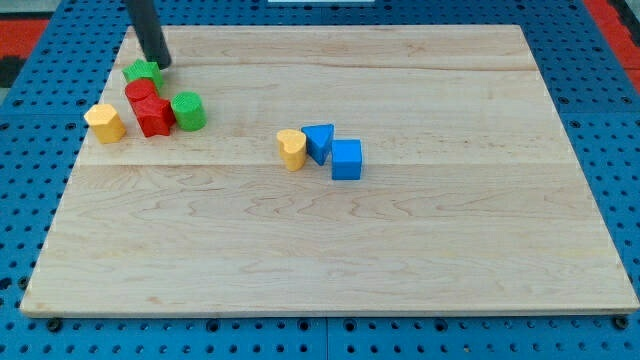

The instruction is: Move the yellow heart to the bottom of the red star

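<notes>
The yellow heart (291, 148) lies near the middle of the wooden board (420, 250), touching the blue triangular block (319, 141) on its right, with a blue cube (346, 159) just beyond that. The red star (154, 116) sits well apart from it, toward the view's upper left, packed into a cluster of 4 blocks: a red cylinder (141, 92) at its top, a green star-like block (143, 72) above that, and a green cylinder (188, 110) touching its right side. A second yellow block (105, 122), of a shape not clearly made out, stands just left of the cluster. My tip (160, 63) rests at the cluster's upper edge, just beside the green star-like block, so the heart lies far to the tip's lower right. The arm carries no claw; it ends in a plain rod, so no open or closed state applies. In judgement, the step in hand is the approach: the tip should travel round to the heart's right side, slipping between heart and blue triangular block or entering from above, then push leftward along a line passing below the cluster, stopping with the heart under the red star without disturbing the other blocks.
</notes>
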Robot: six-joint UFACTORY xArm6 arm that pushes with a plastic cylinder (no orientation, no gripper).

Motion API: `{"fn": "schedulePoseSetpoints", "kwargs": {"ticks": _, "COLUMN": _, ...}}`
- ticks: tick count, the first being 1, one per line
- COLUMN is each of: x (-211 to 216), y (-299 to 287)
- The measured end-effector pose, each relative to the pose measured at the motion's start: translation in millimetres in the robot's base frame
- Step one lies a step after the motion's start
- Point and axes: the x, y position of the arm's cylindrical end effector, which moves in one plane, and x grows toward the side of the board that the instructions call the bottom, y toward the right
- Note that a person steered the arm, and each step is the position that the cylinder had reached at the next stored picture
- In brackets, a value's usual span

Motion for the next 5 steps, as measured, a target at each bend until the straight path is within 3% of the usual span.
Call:
{"fn": "schedulePoseSetpoints", "kwargs": {"ticks": 1, "x": 3, "y": 137}}
{"fn": "schedulePoseSetpoints", "kwargs": {"ticks": 2, "x": 53, "y": 281}}
{"fn": "schedulePoseSetpoints", "kwargs": {"ticks": 3, "x": 127, "y": 302}}
{"fn": "schedulePoseSetpoints", "kwargs": {"ticks": 5, "x": 159, "y": 170}}
